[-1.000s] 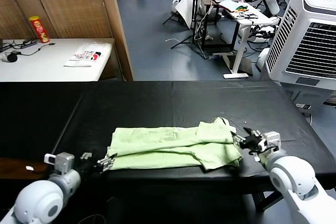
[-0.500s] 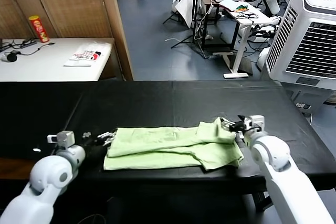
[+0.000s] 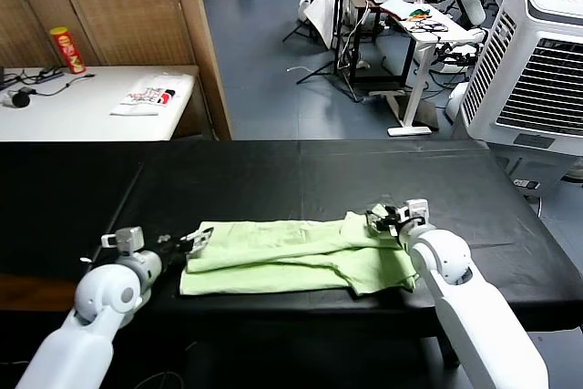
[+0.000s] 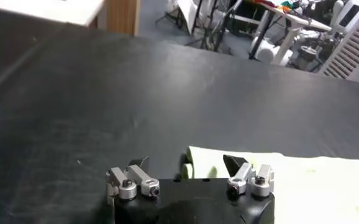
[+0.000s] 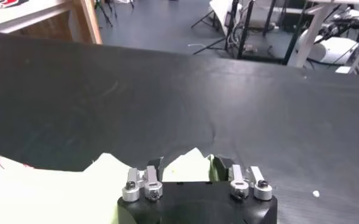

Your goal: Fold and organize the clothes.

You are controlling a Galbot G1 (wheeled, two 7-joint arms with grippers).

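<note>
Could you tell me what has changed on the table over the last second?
Both tools shifted inward at the shirt: the left tool at its left end, jaws open; the right tool at its right end, narrowing around a fabric point. The shirt itself stayed put.

Both arms wear smooth, rounded white shells, bulbous at the joints. Small grey box modules sit near each wrist. The left hand (image 3: 189,241) and right hand (image 3: 380,219) are black-bodied, with silver metal finger brackets held by dark round screws, and dark wedge-shaped fingertips (image 4: 234,162).
</note>
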